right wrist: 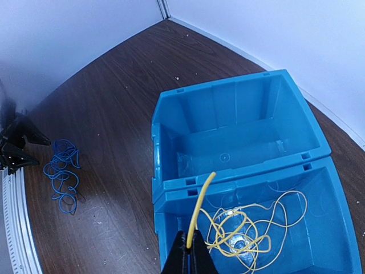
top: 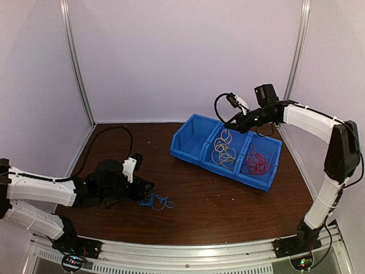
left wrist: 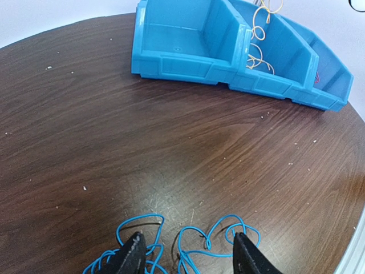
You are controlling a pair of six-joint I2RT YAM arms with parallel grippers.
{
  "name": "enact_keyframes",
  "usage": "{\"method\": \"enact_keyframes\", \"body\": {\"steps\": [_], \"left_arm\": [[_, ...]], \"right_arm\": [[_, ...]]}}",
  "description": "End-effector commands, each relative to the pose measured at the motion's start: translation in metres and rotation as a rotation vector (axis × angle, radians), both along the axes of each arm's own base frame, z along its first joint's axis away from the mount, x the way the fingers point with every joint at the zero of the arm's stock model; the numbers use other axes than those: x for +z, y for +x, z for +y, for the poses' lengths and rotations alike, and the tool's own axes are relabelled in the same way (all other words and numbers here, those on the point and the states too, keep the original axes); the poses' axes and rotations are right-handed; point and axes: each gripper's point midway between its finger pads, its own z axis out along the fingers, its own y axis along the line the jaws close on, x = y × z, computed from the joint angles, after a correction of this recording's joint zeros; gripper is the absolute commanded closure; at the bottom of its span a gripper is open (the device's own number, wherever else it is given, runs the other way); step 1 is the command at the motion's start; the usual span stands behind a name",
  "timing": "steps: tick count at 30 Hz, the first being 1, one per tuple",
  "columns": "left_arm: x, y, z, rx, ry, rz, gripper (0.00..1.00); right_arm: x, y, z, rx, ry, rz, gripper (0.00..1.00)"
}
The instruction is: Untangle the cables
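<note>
- I see my left gripper [left wrist: 191, 257] half open, with the blue cables [left wrist: 188, 242] at its 12 o'clock, strung 9 to 3.
- My right gripper [right wrist: 190, 248] is pinched tight on a yellow cable [right wrist: 202, 197].

You have the blue cables [top: 155, 201] lying loose on the dark wooden table [top: 228, 211], at its near left. They form a flat tangle of thin, overlapping loops. The yellow cables [top: 224, 152] sit loosely coiled on the floor of the middle bin [top: 219, 169], and one strand stands up out of the heap, pinched in the right gripper [right wrist: 190, 240]. The red cables [top: 256, 162] lie bunched in the right-hand bin [top: 258, 181], apart from the other colours.
</note>
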Motion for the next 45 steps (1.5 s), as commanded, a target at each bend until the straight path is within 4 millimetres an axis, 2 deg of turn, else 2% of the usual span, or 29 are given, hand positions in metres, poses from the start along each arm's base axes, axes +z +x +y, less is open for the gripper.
{"method": "enact_keyframes", "body": {"steps": [1, 2, 4, 7, 10, 12, 16, 21, 25, 29, 33, 39, 42, 45], "left_arm": [[-0.003, 0.003, 0.000, 0.016, -0.002, -0.004, 0.47], [-0.004, 0.003, 0.000, 0.018, 0.001, -0.002, 0.47], [-0.004, 0.003, 0.000, 0.018, 0.002, -0.001, 0.47], [-0.006, 0.003, 0.002, 0.026, 0.007, 0.003, 0.46], [-0.008, 0.004, 0.008, 0.057, 0.005, 0.008, 0.43], [-0.009, 0.006, 0.013, 0.089, -0.003, 0.013, 0.40], [-0.009, 0.011, 0.022, 0.148, -0.034, 0.026, 0.37], [-0.008, 0.025, 0.030, 0.217, -0.051, 0.061, 0.33], [-0.030, 0.039, 0.042, 0.276, -0.010, 0.179, 0.32], [-0.047, 0.038, 0.039, 0.246, 0.004, 0.246, 0.31], [-0.053, 0.032, 0.033, 0.208, -0.023, 0.267, 0.32], [-0.065, 0.025, 0.030, 0.195, -0.052, 0.303, 0.33], [-0.070, 0.023, 0.030, 0.194, -0.056, 0.312, 0.35], [-0.069, 0.020, 0.026, 0.168, -0.072, 0.330, 0.35]], "right_arm": [[-0.012, 0.004, -0.010, -0.048, -0.036, -0.009, 1.00], [-0.019, 0.005, -0.011, -0.060, -0.047, 0.005, 0.98], [-0.031, 0.008, -0.015, -0.085, -0.074, 0.037, 0.80], [-0.036, 0.010, -0.019, -0.107, -0.101, 0.053, 0.66], [-0.026, 0.008, -0.021, -0.121, -0.102, 0.021, 0.58], [-0.024, 0.004, -0.020, -0.116, -0.117, 0.006, 0.55], [-0.045, -0.014, -0.003, -0.036, -0.183, 0.023, 0.54], [-0.066, -0.036, 0.026, 0.061, -0.213, 0.048, 0.54], [-0.079, -0.058, 0.057, 0.146, -0.236, 0.044, 0.54], [-0.090, -0.089, 0.092, 0.268, -0.258, 0.033, 0.54], [-0.099, -0.121, 0.130, 0.421, -0.270, 0.015, 0.53], [-0.122, -0.160, 0.185, 0.602, -0.307, -0.014, 0.48], [-0.132, -0.175, 0.209, 0.654, -0.327, -0.038, 0.48], [-0.144, -0.179, 0.231, 0.666, -0.367, -0.050, 0.48]]}}
